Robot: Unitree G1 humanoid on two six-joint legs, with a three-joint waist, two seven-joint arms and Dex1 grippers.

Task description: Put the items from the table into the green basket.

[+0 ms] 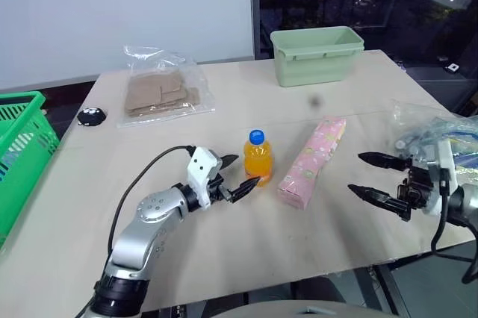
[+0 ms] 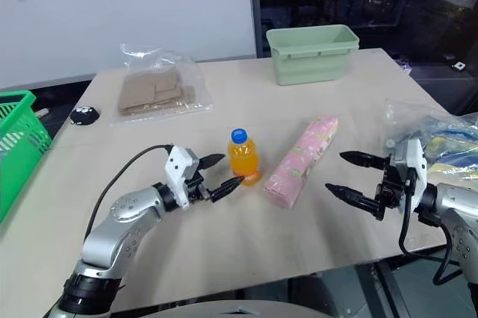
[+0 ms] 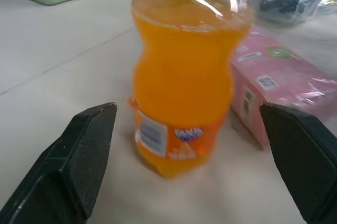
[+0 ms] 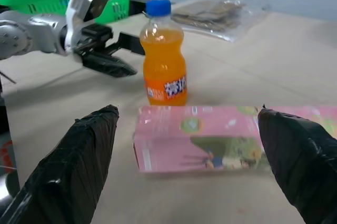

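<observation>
The little orange drink bottle [image 1: 258, 157] with the blue cap stands up straight near the middle of the table [image 1: 246, 251]. Just beside it, on the robot's right, lies the long pink pack [image 1: 311, 161], flat on the table and pointing away at a slant. The two are close but not touching.

The left gripper [image 1: 240, 175] is right at the bottle. Its two black fingers are spread wide, one on each side of the bottle, and they are not squeezing it. In the left wrist view the bottle [image 3: 181, 77] stands between the two finger pads [image 3: 87, 145] with a gap on both sides.

The right gripper [image 1: 371, 176] is past the pink pack, a little way off from it. Its fingers are wide apart too and hold nothing.

The green basket [image 1: 21, 150] sits at the far left edge of the table, well apart from the bottle. At the back stands a pale green tub [image 1: 317, 54]. A clear bag with brown cardboard pieces [image 1: 158, 92] lies at the back left, with a small black thing [image 1: 91, 116] beside it. A crinkly plastic bag [image 1: 441, 135] lies at the right edge.
</observation>
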